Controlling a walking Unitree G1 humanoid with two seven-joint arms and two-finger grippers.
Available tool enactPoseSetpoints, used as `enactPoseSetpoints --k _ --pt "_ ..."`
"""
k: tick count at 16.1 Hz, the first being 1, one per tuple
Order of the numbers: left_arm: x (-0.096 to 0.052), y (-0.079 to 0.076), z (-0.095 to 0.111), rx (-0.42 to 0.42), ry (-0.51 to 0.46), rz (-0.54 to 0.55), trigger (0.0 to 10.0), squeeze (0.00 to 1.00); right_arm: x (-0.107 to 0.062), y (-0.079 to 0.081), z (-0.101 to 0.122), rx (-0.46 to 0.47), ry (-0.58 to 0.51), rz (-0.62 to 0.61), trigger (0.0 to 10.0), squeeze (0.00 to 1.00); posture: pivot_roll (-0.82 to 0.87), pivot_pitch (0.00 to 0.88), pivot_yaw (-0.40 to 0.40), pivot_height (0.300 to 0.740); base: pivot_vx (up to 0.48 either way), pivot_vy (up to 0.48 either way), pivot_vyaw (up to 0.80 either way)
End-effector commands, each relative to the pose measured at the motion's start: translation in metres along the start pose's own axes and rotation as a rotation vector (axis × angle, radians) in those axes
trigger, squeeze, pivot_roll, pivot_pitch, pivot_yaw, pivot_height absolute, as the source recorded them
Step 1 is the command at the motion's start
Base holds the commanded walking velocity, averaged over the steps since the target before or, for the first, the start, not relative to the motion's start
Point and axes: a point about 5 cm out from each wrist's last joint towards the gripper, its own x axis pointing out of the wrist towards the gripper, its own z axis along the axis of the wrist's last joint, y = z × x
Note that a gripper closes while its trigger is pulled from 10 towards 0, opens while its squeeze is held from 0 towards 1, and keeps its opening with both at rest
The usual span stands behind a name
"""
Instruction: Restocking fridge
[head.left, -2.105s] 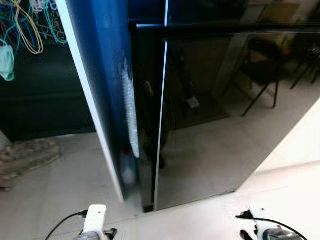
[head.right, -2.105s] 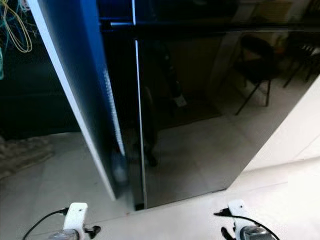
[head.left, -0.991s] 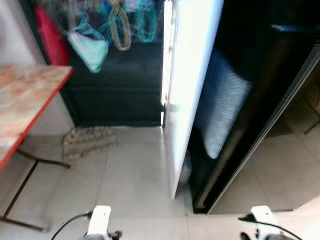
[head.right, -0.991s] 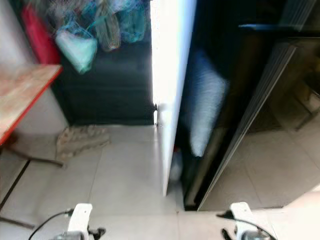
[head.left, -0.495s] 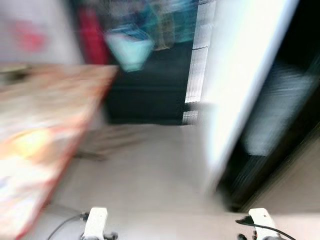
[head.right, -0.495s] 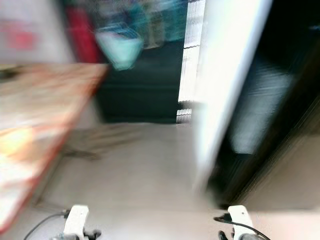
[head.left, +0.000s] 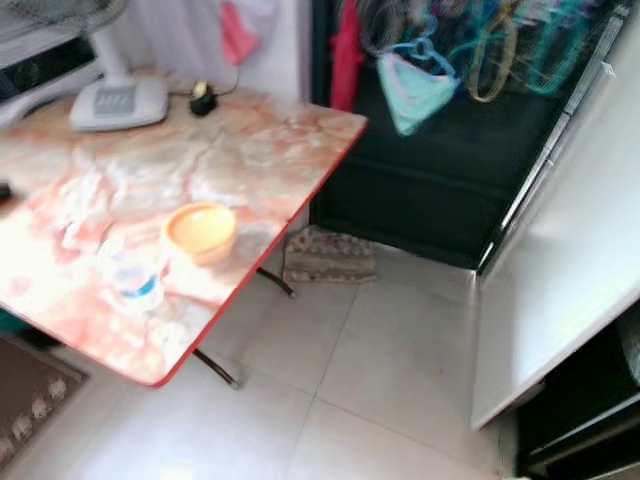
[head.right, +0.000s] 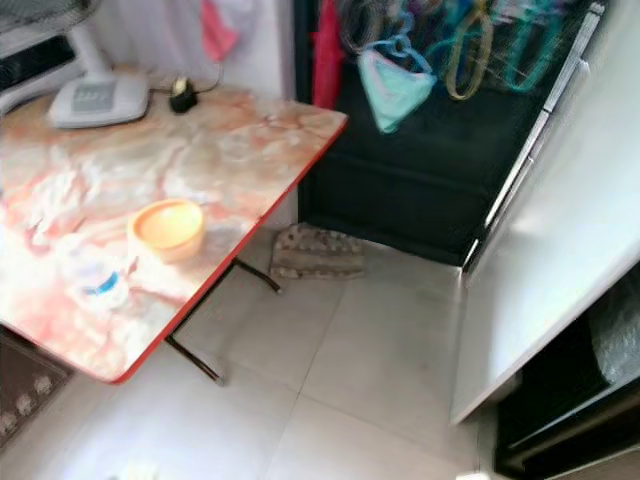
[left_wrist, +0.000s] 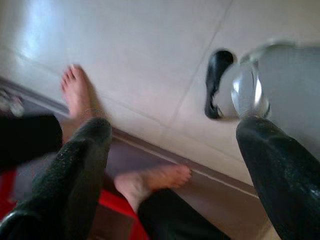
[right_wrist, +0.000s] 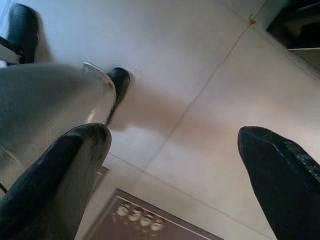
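My head cameras look down on a marbled table (head.left: 270, 140) with a red edge at the left, carrying an orange bowl (head.left: 200, 231), a small water bottle (head.left: 137, 285) just beside it and a white fan base (head.left: 118, 102) at the far end. The fridge (head.left: 560, 300) sits at the right, a separate white partition beside it facing me, with a folded rag (head.left: 330, 257) on the tiled floor between. Left gripper (left_wrist: 175, 165) hangs fingers apart over a person's bare feet (left_wrist: 150, 182); right gripper (right_wrist: 175, 165) hangs fingers apart over floor tiles.
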Motion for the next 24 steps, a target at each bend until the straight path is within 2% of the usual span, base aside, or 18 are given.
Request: enactPoseSetpoints --k 1,3,5,6,8,11,12,14,17,19,20,21,23,24 --pt "0.000 -0.003 -0.002 -0.026 0.003 0.004 10.0 0.00 -0.002 -0.005 -0.002 -0.015 -0.001 -0.009 10.0 0.00 0.22 0.082 -0.123 0.740 0.000 0.000 0.00" --pt "-0.001 -0.015 -0.007 -0.039 -0.002 -0.001 10.0 0.00 -0.007 -0.018 -0.005 -0.031 -0.023 -0.039 10.0 0.00 0.19 0.093 -0.110 0.740 0.000 0.000 0.00" --pt "-0.002 -0.026 -0.009 -0.017 -0.007 -0.026 10.0 0.00 -0.010 -0.027 -0.008 0.041 -0.068 -0.082 10.0 0.00 0.12 0.095 -0.073 0.740 0.000 0.000 0.00" --pt "-0.002 -0.031 -0.009 0.000 -0.010 -0.041 10.0 0.00 -0.012 -0.030 -0.009 0.034 -0.065 -0.095 10.0 0.00 0.11 0.094 -0.062 0.740 0.000 0.000 0.00" --pt "-0.001 -0.033 -0.006 0.007 -0.020 -0.046 10.0 0.00 -0.012 -0.032 -0.007 0.033 -0.066 -0.103 10.0 0.00 0.10 0.104 -0.046 0.740 0.000 0.000 0.00" --pt "0.000 -0.023 0.006 0.049 -0.048 -0.026 10.0 0.00 -0.009 -0.026 0.002 0.117 -0.100 -0.123 10.0 0.00 0.09 0.097 -0.036 0.740 0.000 0.000 0.00" --pt "0.001 -0.013 0.012 0.050 -0.063 -0.001 10.0 0.00 -0.005 -0.017 0.006 0.159 -0.111 -0.110 10.0 0.00 0.12 0.079 -0.020 0.740 0.000 0.000 0.00" --pt "0.001 0.010 0.020 0.074 -0.083 0.049 10.0 0.00 0.003 0.006 0.015 0.181 -0.116 -0.065 10.0 0.00 0.15 0.057 0.008 0.740 0.000 0.000 0.00" --pt "0.000 0.022 0.021 0.072 -0.081 0.077 10.0 0.00 0.006 0.018 0.020 0.237 -0.179 -0.054 10.0 0.00 0.18 0.074 0.017 0.740 0.000 0.000 0.00" --pt "0.000 0.023 0.022 0.074 -0.088 0.087 10.0 0.00 0.002 0.013 0.030 0.291 -0.349 -0.165 10.0 0.00 0.18 0.069 0.051 0.740 0.000 0.000 0.00" --pt "0.000 0.023 0.022 0.088 -0.086 0.083 10.0 0.00 -0.002 0.011 0.034 0.376 -0.456 -0.198 10.0 0.00 0.15 0.058 0.074 0.740 0.000 0.000 0.00" --pt "0.000 0.022 0.021 0.103 -0.077 0.081 10.0 0.00 -0.005 0.010 0.037 0.399 -0.528 -0.205 10.0 0.00 0.10 0.054 0.100 0.740 0.000 0.000 0.00" --pt "0.001 0.020 0.020 0.140 -0.068 0.069 10.0 0.00 -0.013 0.007 0.045 0.402 -0.680 -0.186 10.0 0.00 0.05 0.051 0.103 0.740 0.000 0.000 0.00" --pt "0.001 0.018 0.020 0.148 -0.071 0.063 10.0 0.00 -0.016 0.005 0.047 0.392 -0.722 -0.187 10.0 0.00 0.04 0.055 0.096 0.740 0.000 0.000 0.00"
